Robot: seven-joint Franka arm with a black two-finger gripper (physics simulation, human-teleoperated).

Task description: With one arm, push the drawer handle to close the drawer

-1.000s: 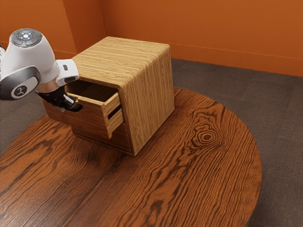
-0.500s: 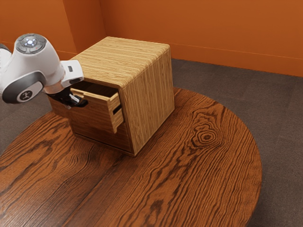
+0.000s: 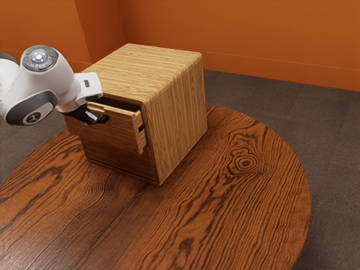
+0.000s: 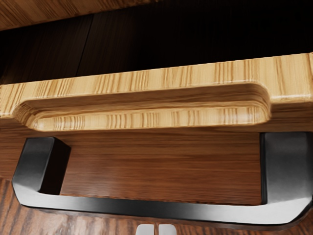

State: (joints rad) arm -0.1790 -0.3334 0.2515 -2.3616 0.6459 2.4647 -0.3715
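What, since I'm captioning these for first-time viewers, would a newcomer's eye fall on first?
Probably the striped wooden cabinet on the round table, with its upper drawer partly open. Next, the white arm coming in from the exterior view's left, its tool at the drawer's front. In the wrist view, the dark, shiny handle stands out below the drawer's pale, scooped top edge.
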